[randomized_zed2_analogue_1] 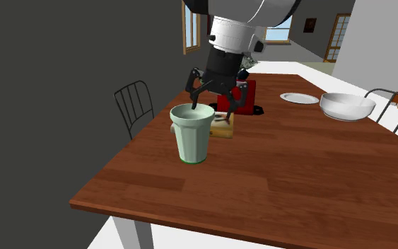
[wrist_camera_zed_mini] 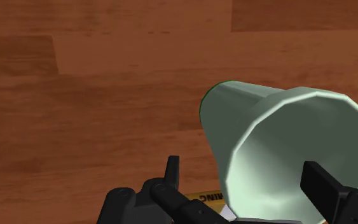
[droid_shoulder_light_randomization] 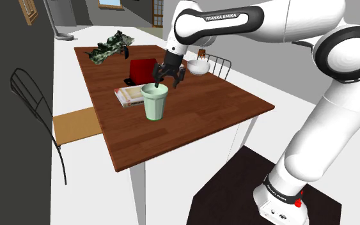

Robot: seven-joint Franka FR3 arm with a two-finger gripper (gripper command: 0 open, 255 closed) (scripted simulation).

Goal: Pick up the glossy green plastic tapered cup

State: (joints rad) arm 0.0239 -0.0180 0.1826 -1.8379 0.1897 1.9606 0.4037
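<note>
Two spread fingers (wrist_camera_zed_mini: pixel 323 188) of the all-black gripper (wrist_camera_zed_mini: pixel 243 168) straddle the rim of the pale green tapered cup (droid_shoulder_light_randomization: pixel 154 105); we should lower, then close squarely.

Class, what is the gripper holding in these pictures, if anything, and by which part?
Nothing yet: the open gripper straddles the rim of the cup, one finger inside and one outside, neither clasping it.

the arm (droid_shoulder_light_randomization: pixel 313 96) is built of rounded, glossy white shells with dark grey bands at the joints (droid_shoulder_light_randomization: pixel 338 54). franka emika lettering runs along the upper link (droid_shoulder_light_randomization: pixel 220 18) and around the black base collar (droid_shoulder_light_randomization: pixel 279 192), near a small red mark (droid_shoulder_light_randomization: pixel 298 203). the gripper (droid_shoulder_light_randomization: pixel 166 80) is all black, with two slim angular fingers (wrist_camera_zed_mini: pixel 327 188).
</note>
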